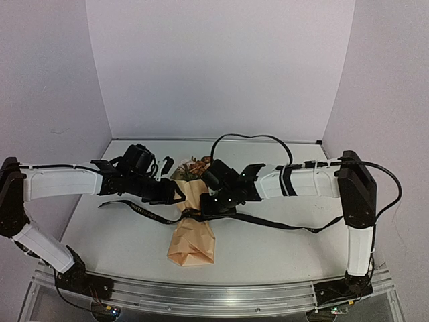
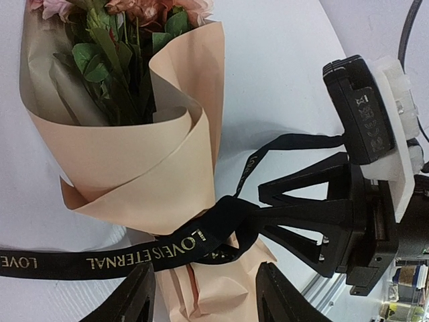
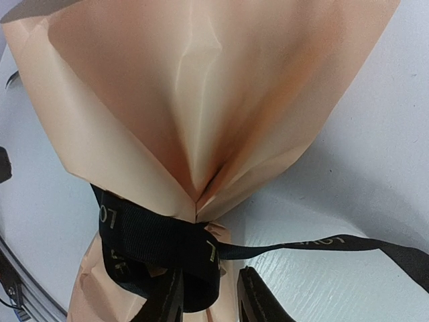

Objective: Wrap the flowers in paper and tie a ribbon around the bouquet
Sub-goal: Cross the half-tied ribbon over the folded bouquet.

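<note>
Bouquet [image 1: 191,231] at mid-tabletop [image 1: 268,258], nearer the near edge than the far. Lies flat, blooms toward the far edge, narrow end toward the near edge.

Wrapping: judged done. Paper [image 2: 134,154] rolled into a cone around the flowers [image 2: 120,40], blooms and leaves showing above the wide mouth.

Tying: judged under way, not finished. Ribbon [image 1: 281,223] passed round the neck of the cone and crossed over itself there. No bow visible; firm knot not confirmable. Trails one tail flat toward the left edge, the other toward the right edge.

Right gripper [image 3: 209,272]: at the crossing, jaws apart at the ribbon loop and not pinching it, on the evidence of the right wrist view.

Left gripper [image 2: 204,275]: jaws apart, astride the paper just below the wrap. Cannot tell whether pressing the paper or merely straddling it.

Remaining, by judgement: pull both tails tight, finish the knot or bow, let go.

Room: bare tabletop open along the near edge and toward both side edges, crossed only by the ribbon tails. Both wrists crowded together over the neck, little clearance between them. Narrow end of the paper short of the rail [image 1: 201,295] at the near edge. Black cable [image 1: 255,137] looped above the right arm toward the far edge, well apart from the ribbon.
</note>
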{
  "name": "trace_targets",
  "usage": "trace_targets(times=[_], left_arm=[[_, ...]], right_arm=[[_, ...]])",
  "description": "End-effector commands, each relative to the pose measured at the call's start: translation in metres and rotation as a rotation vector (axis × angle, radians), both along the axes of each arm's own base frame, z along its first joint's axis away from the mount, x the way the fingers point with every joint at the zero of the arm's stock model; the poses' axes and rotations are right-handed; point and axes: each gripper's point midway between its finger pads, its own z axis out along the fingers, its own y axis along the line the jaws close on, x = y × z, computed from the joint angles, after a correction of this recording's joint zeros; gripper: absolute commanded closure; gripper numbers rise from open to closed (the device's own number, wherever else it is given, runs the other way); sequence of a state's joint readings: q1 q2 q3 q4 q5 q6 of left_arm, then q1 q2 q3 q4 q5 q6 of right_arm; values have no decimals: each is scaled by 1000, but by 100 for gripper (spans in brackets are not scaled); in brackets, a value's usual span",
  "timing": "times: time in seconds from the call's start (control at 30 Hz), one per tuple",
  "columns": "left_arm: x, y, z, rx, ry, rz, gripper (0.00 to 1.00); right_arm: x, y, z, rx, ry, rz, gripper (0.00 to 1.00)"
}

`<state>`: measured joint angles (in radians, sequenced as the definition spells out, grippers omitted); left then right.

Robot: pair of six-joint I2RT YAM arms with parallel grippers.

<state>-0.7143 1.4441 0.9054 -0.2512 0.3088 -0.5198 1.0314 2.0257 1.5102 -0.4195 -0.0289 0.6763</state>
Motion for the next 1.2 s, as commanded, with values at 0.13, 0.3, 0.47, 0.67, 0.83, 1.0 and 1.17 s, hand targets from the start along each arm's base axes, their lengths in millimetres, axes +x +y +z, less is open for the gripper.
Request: trace_targets(times=[0.13,0.3,0.47,0.67,0.83,1.0,1.17], left_arm=[[7,-9,11,-38,-45,-24,46],[5,-10,7,-45,-40,-34,47],[0,-15,7,-68,-42,-48,48],[-5,-26,7,-65,-82,-85,50],[2,-32,5,-61,-111,-79,52],[6,-37,-6,-47,-118,-81,54],[-1,-43,-13,-32,-115,-101,59]], right_arm=[[1,8,9,-12,-34,17,78],[4,4,24,-12,-79,-11,98],[7,-9,56,10,-155,-70,100],[11,-23,79,49,-223,-144,100],[13,-23,82,81,-228,-173,100],[15,-21,78,86,-225,-197,100],[19,-30,77,81,-236,-257,100]])
